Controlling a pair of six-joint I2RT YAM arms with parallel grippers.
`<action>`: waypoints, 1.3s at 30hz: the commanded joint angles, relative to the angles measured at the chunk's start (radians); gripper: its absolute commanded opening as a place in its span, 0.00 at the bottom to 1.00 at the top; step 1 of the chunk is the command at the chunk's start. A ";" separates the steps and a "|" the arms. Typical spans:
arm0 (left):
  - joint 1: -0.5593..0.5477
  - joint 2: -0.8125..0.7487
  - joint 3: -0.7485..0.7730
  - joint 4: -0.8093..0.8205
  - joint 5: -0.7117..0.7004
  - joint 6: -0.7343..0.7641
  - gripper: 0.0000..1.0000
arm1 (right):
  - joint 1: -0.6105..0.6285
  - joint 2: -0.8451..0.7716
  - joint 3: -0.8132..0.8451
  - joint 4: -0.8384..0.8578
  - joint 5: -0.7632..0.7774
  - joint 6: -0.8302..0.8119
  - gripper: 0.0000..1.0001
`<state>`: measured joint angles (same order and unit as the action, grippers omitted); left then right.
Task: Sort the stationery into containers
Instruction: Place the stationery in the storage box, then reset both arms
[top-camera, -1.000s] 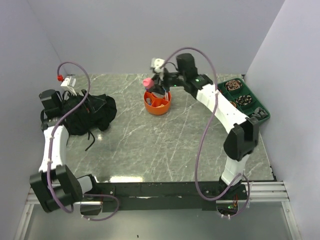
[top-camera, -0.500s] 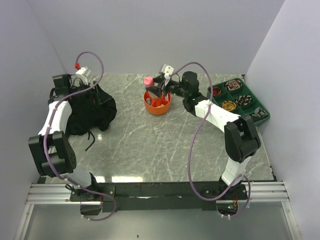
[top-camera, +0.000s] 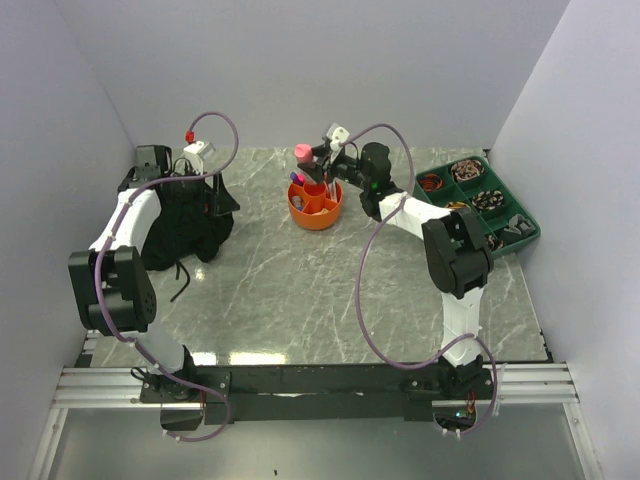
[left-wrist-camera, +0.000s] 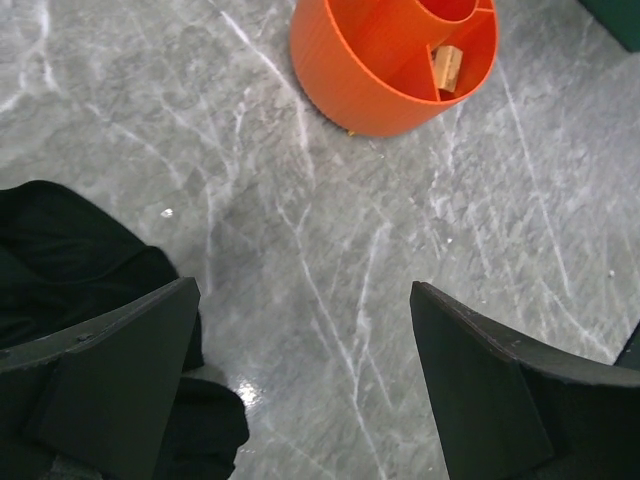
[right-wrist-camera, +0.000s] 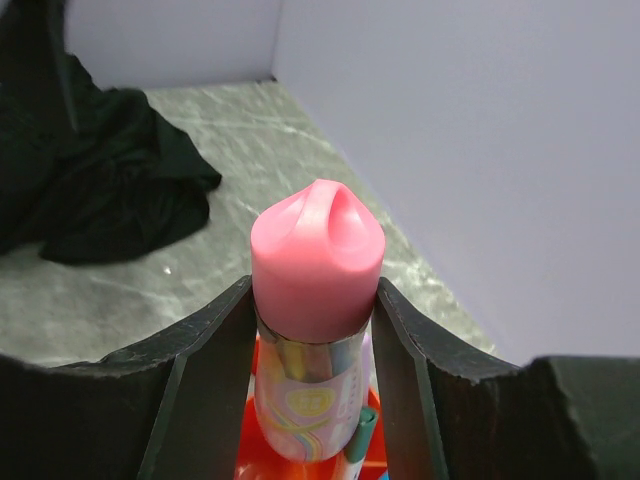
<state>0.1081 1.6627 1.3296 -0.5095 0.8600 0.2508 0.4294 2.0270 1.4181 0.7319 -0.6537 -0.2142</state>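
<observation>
The round orange holder (top-camera: 316, 205) stands at the back middle of the table, with several pens in it; it also shows at the top of the left wrist view (left-wrist-camera: 385, 60). My right gripper (top-camera: 312, 165) is shut on a pink-capped marker (right-wrist-camera: 315, 320) with a pastel body, held upright over the orange holder (right-wrist-camera: 245, 455); a teal pen (right-wrist-camera: 355, 440) stands beside it. My left gripper (left-wrist-camera: 305, 390) is open and empty above bare table beside the black cloth bundle (top-camera: 180, 225).
A dark green compartment tray (top-camera: 478, 200) with small items sits at the back right. The black cloth bundle fills the back left and shows in the left wrist view (left-wrist-camera: 70, 260) and in the right wrist view (right-wrist-camera: 95, 180). Walls close in on three sides.
My left gripper has swung from the far left over the cloth bundle toward the middle. My right arm has folded back, keeping the pink-capped marker over the orange holder.
</observation>
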 joint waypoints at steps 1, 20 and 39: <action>0.002 0.005 0.048 -0.049 -0.033 0.057 0.94 | -0.012 0.001 0.039 0.127 0.011 0.025 0.00; 0.004 0.028 0.046 -0.044 -0.073 0.073 0.94 | -0.009 -0.047 -0.148 0.173 0.006 0.018 0.06; -0.065 -0.118 -0.119 0.267 -0.177 -0.145 0.99 | 0.005 -0.361 0.018 -0.723 0.558 0.154 1.00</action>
<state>0.1001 1.6207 1.2453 -0.3649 0.8017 0.1467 0.4297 1.7088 1.3659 0.4248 -0.4145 -0.1711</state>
